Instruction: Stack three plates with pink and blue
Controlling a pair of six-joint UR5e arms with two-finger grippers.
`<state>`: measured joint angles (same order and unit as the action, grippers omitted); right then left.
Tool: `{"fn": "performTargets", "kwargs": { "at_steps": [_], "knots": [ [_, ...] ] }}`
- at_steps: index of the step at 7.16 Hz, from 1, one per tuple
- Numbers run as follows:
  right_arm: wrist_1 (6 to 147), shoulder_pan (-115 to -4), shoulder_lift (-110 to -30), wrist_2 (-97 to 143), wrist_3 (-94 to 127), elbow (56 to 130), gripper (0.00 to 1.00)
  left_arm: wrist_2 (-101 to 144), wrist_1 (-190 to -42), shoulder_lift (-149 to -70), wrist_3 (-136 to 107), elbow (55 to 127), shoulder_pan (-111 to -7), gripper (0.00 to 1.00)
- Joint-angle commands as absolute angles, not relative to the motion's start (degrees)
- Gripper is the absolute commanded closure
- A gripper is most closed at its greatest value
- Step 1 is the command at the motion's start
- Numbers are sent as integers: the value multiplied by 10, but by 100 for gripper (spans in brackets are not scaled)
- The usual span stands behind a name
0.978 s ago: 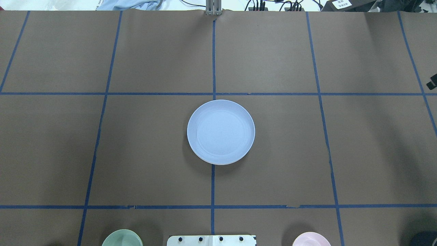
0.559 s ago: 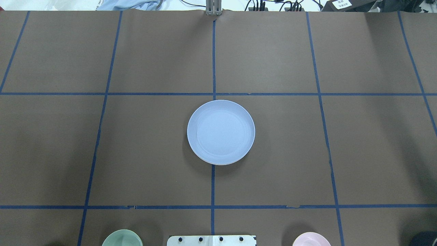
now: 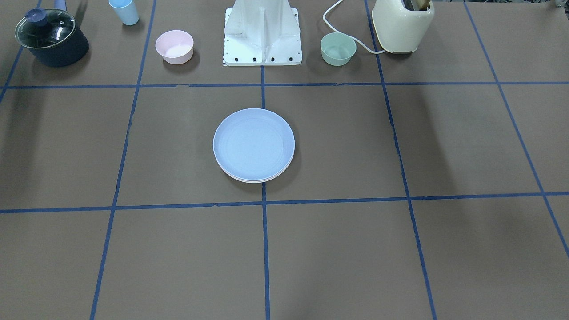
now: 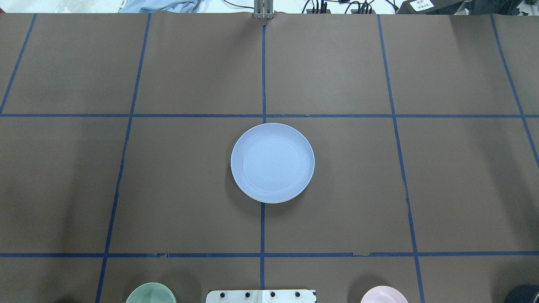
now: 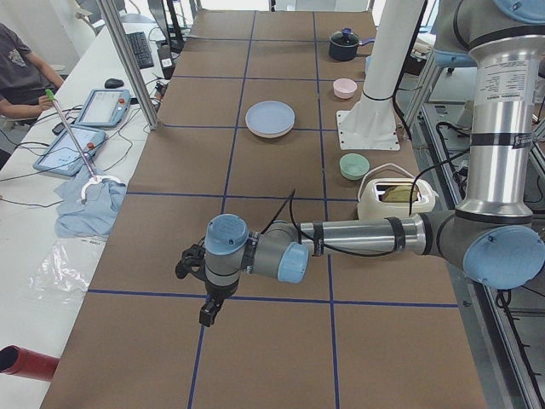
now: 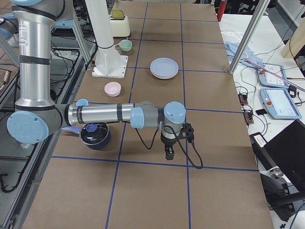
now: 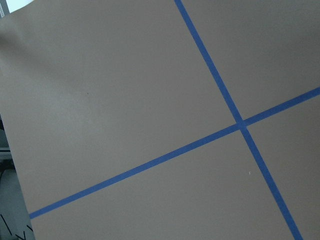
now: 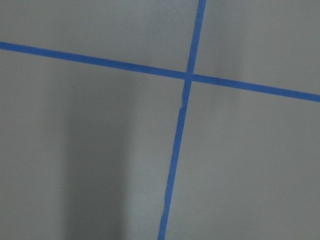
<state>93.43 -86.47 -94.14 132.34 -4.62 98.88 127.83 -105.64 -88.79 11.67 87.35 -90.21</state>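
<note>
A light blue plate [image 3: 253,144] lies on top of a stack at the table's middle; it also shows in the overhead view [image 4: 272,162]. A pale rim [image 3: 255,181] of the plates beneath it peeks out; I cannot tell their colours. No pink or cream-green plate shows apart from the stack. My left gripper [image 5: 209,315] hangs over the table far from the stack, seen only in the left side view. My right gripper [image 6: 169,153] hangs at the other end, seen only in the right side view. I cannot tell whether either is open. The right wrist view shows only bare table and tape lines; the left one also shows the table's edge.
By the robot base [image 3: 262,35] stand a small pink bowl [image 3: 174,46] and a small green bowl [image 3: 338,49]. A toaster [image 3: 402,24], a lidded dark pot [image 3: 51,38] and a blue cup [image 3: 124,11] stand at the same edge.
A dark part of the right gripper at the overhead view's right edge has moved out of view. The stack has not moved.
</note>
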Motion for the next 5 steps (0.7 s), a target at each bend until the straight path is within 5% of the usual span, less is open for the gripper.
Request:
{"fn": "performTargets", "kwargs": {
  "at_steps": [1, 5],
  "knots": [
    [935, -869, -941, 1324, 10, 988, 0, 1311, -972, -887, 73, 918, -902, 0],
    [934, -874, -943, 1324, 13, 987, 0, 1310, -926, -884, 74, 945, -902, 0]
  ]
}}
